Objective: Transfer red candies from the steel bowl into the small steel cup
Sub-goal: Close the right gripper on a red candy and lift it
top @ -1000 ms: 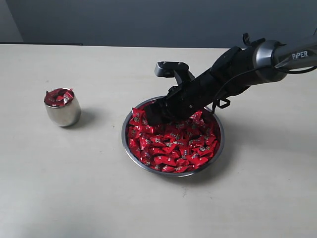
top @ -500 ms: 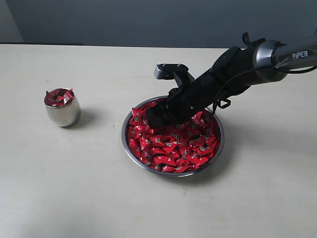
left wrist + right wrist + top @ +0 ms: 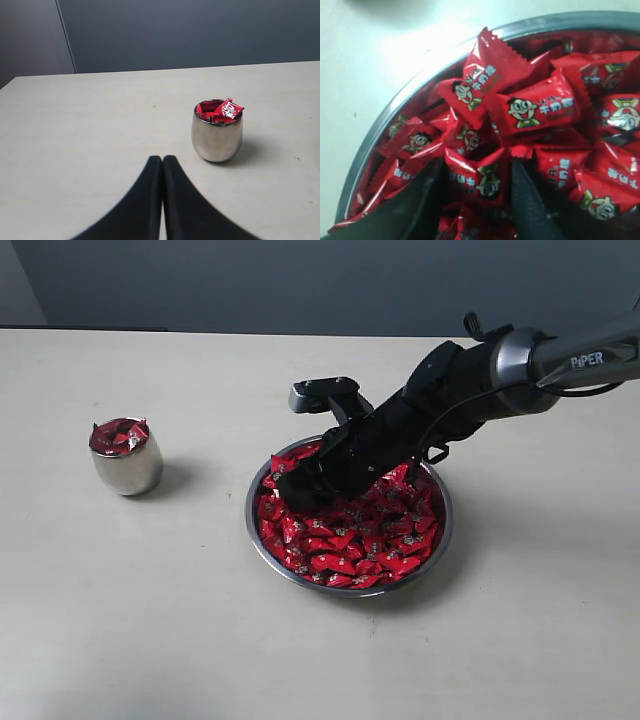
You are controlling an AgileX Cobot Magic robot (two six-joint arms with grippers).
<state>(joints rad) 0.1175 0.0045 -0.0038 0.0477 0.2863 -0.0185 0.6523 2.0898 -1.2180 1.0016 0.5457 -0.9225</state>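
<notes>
The steel bowl (image 3: 346,591) sits mid-table, heaped with red candies (image 3: 352,536). My right gripper (image 3: 289,490) is down in the heap near the bowl's left rim. In the right wrist view its jaws (image 3: 477,167) stand open, with one red candy (image 3: 481,181) lying between the black fingers (image 3: 522,197) and the bowl's rim (image 3: 385,117) just beyond. The small steel cup (image 3: 126,465) stands at the left, with red candies (image 3: 118,434) piled to its brim. My left gripper (image 3: 162,159) is shut and empty, high over the table, a short way from the cup (image 3: 216,135).
The table is bare pale wood (image 3: 150,620) around the bowl and the cup. A dark wall (image 3: 300,280) runs along its far edge. The right arm (image 3: 480,380) slants in over the bowl from the right.
My right gripper has slid left and a little lower through the candies, toward the bowl's left rim. Its jaws stayed open. The cup and the bowl have not moved.
</notes>
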